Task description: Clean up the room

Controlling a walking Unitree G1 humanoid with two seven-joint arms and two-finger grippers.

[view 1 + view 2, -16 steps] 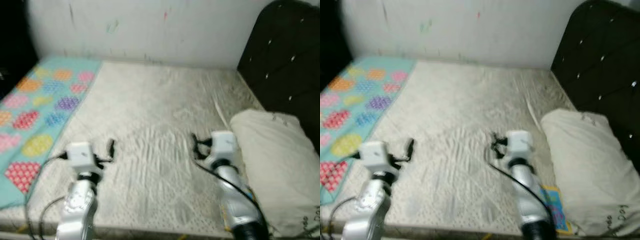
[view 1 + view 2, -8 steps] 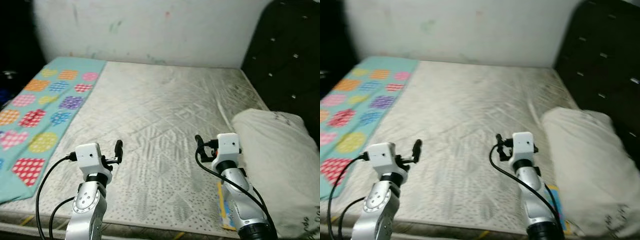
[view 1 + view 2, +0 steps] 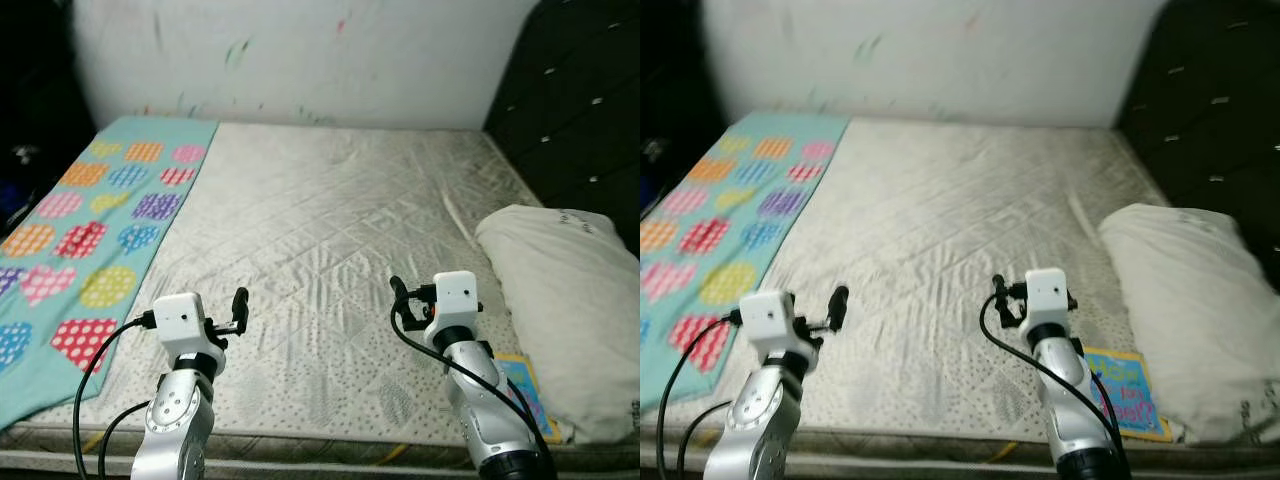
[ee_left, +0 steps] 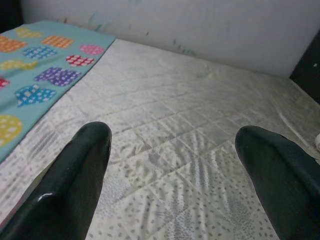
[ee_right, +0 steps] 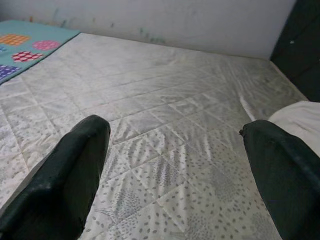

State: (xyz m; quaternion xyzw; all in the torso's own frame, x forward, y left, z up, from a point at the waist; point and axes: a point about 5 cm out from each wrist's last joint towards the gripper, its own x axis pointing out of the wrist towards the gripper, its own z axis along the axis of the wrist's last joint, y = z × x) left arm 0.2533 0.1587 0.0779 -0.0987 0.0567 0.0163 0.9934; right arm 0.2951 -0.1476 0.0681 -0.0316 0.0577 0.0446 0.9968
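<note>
The pillow lies lengthwise along the bare mattress's right edge, beside a colourful book, while left pincer and right pincer hover above, both wide.

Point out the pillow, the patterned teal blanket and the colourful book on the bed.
pillow (image 3: 560, 300), left eye view, middle of its top face.
patterned teal blanket (image 3: 95, 235), left eye view, its middle.
colourful book (image 3: 1125, 390), right eye view, centre of cover.
</note>
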